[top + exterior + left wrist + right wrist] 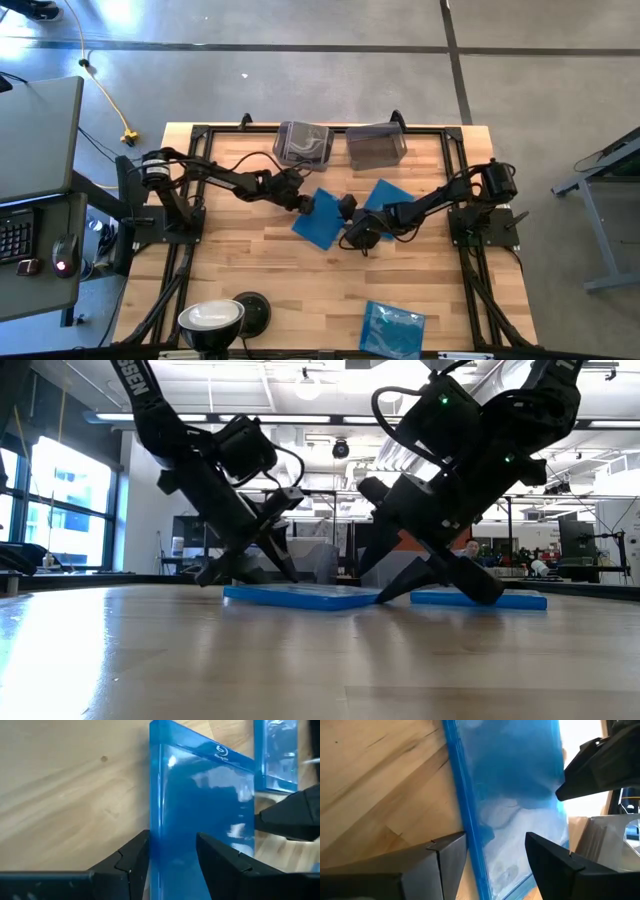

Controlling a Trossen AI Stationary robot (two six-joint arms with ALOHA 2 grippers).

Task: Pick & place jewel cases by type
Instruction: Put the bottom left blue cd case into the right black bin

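Observation:
A translucent blue jewel case [322, 222] lies flat on the wooden table's middle, also seen in the low view [300, 596]. My left gripper [305, 205] stands open at the case's far-left end, one finger beside its long edge and one over its face [172, 865]. My right gripper [352, 228] stands open at the case's right end in the same way [495, 865]. A second blue case [388, 195] lies flat just right of them, and a third [392, 328] lies by the near edge. No dark case shows on the open table. My left gripper comes slanting down from the far left. One finger [127, 860] stands close against the case's long edge [155, 820] and the other [220, 862] over its top face; whether they touch, I cannot tell. My right gripper comes slanting down from the right. One finger [445, 860] stands on the wood beside the case's edge [465, 820] and the other [555, 865] over its face; whether they touch, I cannot tell.
Two smoky-grey bins [303, 143] [376, 147] stand side by side at the far edge. A lamp head [212, 318] and a round black base [250, 310] sit at the near-left edge. Bare wood lies left of the cases and between them and the near edge.

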